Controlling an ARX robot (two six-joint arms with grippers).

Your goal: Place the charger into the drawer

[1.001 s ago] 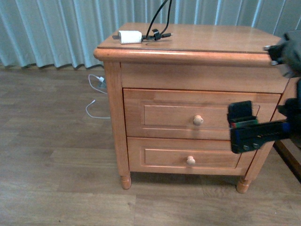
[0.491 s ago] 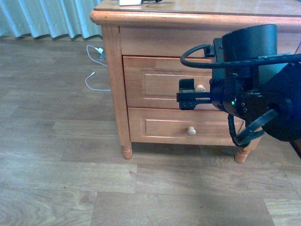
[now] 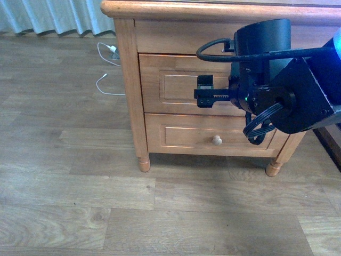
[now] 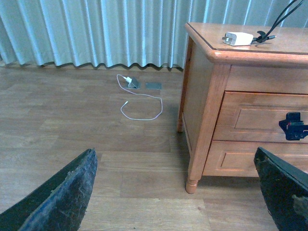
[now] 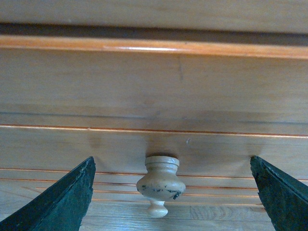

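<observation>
At the far left a curtain (image 4: 96, 29) meets the wood floor, where a thin white cable (image 4: 139, 103) lies looped beside the nightstand (image 3: 130, 80). The left gripper (image 4: 174, 159) is spread wide and holds nothing. The charger (image 4: 237, 38) lies on the nightstand's top. Below it the drawer (image 3: 170, 85) is closed, with the right arm (image 3: 277, 90) hiding its front. The right gripper (image 5: 172, 161) gapes on either side of the knob (image 5: 161, 185), not touching it.
</observation>
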